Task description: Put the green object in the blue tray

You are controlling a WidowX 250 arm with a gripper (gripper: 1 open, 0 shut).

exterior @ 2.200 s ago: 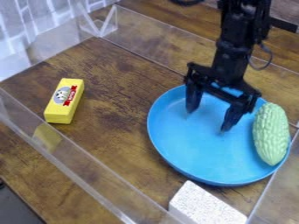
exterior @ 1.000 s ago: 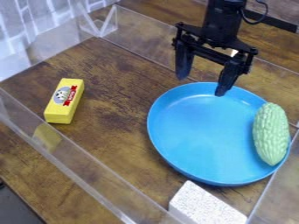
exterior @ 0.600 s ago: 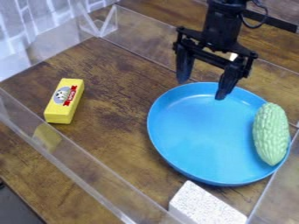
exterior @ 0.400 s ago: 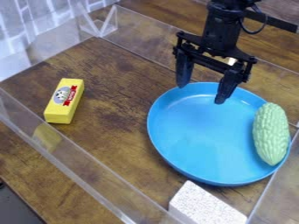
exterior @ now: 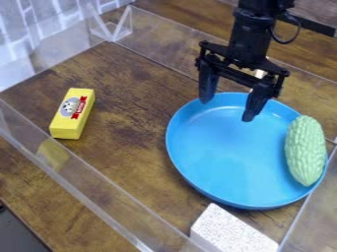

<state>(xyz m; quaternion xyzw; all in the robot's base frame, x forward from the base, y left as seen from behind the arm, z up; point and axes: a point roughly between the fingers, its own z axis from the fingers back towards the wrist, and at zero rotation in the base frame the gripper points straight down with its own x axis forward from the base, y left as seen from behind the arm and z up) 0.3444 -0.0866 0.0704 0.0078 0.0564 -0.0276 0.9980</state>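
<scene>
Camera: green object (exterior: 305, 149) lies on blue tray's (exterior: 211, 167) right rim; end effector (exterior: 232, 102) spread wide, empty.

The tray (exterior: 218, 157) is bright blue and the bumpy object (exterior: 305, 149) at its right is pale green. On the brown wood-grain desk (exterior: 132, 89), the left block (exterior: 71, 112) is yellow with a red-and-white picture, the near sponge (exterior: 235, 233) speckled white, the hand (exterior: 235, 96) black.
</scene>
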